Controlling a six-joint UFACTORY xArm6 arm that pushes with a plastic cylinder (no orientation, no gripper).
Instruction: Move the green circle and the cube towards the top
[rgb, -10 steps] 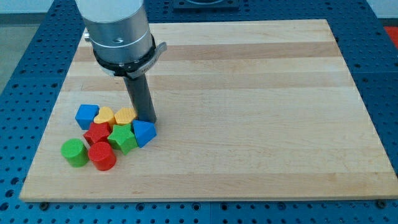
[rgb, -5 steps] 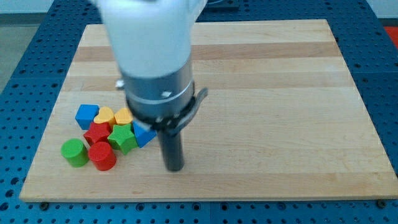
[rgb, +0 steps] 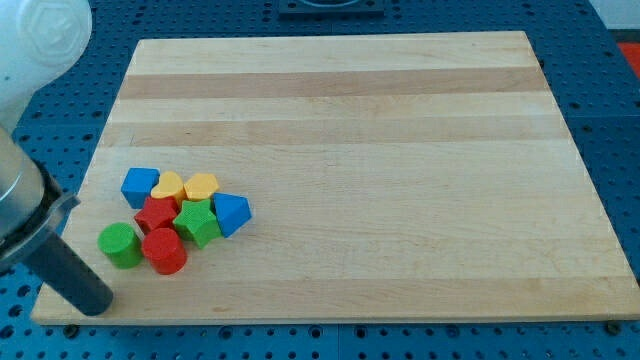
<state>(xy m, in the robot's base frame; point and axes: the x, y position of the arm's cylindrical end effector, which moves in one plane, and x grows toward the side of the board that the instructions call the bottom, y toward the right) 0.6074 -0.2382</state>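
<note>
The green circle, a short cylinder, sits at the lower left of the wooden board. Right of it is a red cylinder. Above them cluster a red star, a green star, a blue block, a yellow heart, a yellow hexagon and a blue block. The blue block at the cluster's upper left reads clearly as a cube. My tip rests at the board's lower left corner, below and left of the green circle, apart from it.
The arm's body fills the view's left edge. A blue perforated table surrounds the board.
The arm swung from above the cluster, down past the blue block's right side, then across to the board's lower left corner. The blocks have not visibly moved.
</note>
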